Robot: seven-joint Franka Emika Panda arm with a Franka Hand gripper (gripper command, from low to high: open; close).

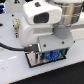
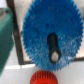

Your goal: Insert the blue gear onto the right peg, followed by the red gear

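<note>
In the exterior view we are seeing the arm's tool hanging low over a black-rimmed plate lying on the white desk; we cannot tell whether it is spread or pinching. In the wrist view, the blue gear is sitting on the right peg, the red gear just beside it.

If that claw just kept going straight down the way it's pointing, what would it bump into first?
Most likely the blue gear, which fills the wrist view directly beneath the gripper, a dark peg showing through its centre hole. How far off it is cannot be judged.
</note>
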